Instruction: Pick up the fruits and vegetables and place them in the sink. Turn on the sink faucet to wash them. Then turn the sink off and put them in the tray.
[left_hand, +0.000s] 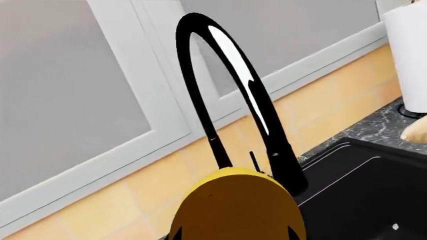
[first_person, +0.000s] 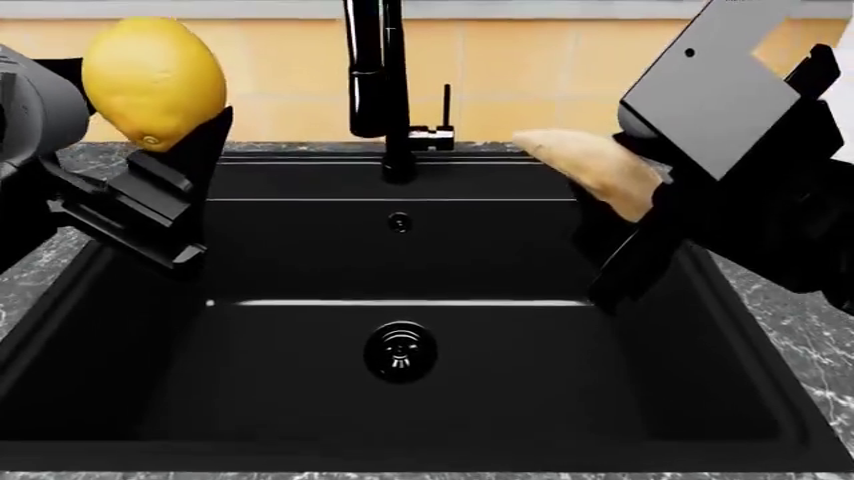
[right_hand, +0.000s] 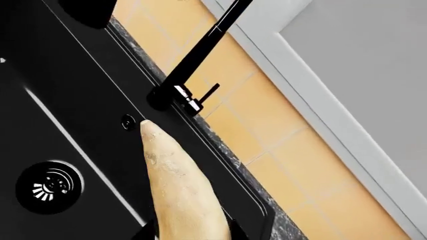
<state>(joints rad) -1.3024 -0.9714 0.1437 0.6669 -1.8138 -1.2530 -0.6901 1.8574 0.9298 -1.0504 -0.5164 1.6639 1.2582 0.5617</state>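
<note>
Between left claw tips (clamped): lemon

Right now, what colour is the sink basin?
Matte black sink; the head view shows it best.

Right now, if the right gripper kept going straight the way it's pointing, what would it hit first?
Probably the faucet. The right gripper holds the tapered tan vegetable, whose tip points across the sink at the faucet's base and the basin's back wall. The way between looks free, though depth is unclear.
</note>
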